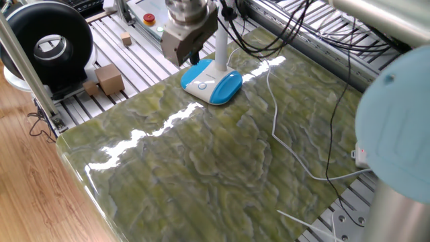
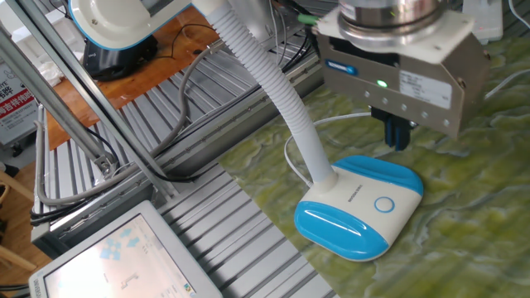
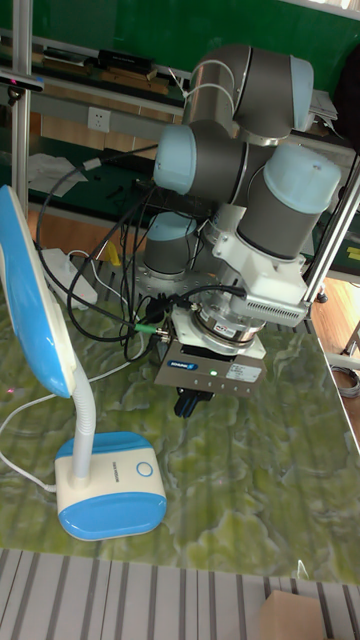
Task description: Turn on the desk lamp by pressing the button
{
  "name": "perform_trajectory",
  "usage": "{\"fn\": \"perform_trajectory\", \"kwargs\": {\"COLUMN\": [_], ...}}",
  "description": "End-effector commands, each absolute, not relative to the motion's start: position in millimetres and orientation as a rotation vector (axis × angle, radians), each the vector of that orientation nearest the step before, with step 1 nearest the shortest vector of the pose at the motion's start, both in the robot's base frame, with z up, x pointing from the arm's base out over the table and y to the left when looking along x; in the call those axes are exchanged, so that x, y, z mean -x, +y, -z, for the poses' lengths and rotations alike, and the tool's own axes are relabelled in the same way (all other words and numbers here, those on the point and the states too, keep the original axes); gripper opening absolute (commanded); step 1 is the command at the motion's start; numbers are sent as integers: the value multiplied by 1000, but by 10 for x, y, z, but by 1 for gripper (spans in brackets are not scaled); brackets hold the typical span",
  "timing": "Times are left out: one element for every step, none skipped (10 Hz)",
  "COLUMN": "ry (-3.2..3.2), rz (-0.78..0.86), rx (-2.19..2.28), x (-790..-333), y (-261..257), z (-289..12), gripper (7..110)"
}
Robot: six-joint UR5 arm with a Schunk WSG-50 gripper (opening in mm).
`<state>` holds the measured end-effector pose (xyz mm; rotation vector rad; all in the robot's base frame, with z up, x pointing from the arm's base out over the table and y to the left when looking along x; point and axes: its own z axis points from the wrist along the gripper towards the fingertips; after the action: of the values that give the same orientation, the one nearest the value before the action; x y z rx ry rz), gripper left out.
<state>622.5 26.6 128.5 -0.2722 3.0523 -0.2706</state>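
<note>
One desk lamp point(image 2: 356, 207) with one button point(image 2: 383, 204); one pincer point(image 2: 397, 135) above, closed.

The work surface is a glossy green marbled tabletop point(image 1: 201, 161) bordered by a grooved aluminium-profile frame point(image 1: 111, 40). The desk lamp point(image 1: 211, 82) stands on the tabletop near its far edge. Its thin white cord point(image 1: 274, 117) trails across the surface. Two small cardboard boxes point(image 1: 107, 79), possibly touching, sit on the frame.
</note>
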Motion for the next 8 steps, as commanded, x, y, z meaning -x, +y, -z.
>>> {"fn": "perform_trajectory", "kwargs": {"ry": [3037, 3038, 3038, 3035, 3035, 3028, 3022, 3021], "rz": [250, 240, 238, 225, 214, 219, 219, 224], "rx": [273, 277, 280, 288, 299, 302, 305, 302], "x": [-6172, -6165, -6162, -6170, -6163, -6159, -6157, -6151], "y": [304, 321, 326, 349, 367, 349, 330, 317], "z": [-1169, -1164, -1161, -1158, -1148, -1125, -1101, -1090], "gripper": [7, 7, 7, 7, 7, 7, 7, 7]}}
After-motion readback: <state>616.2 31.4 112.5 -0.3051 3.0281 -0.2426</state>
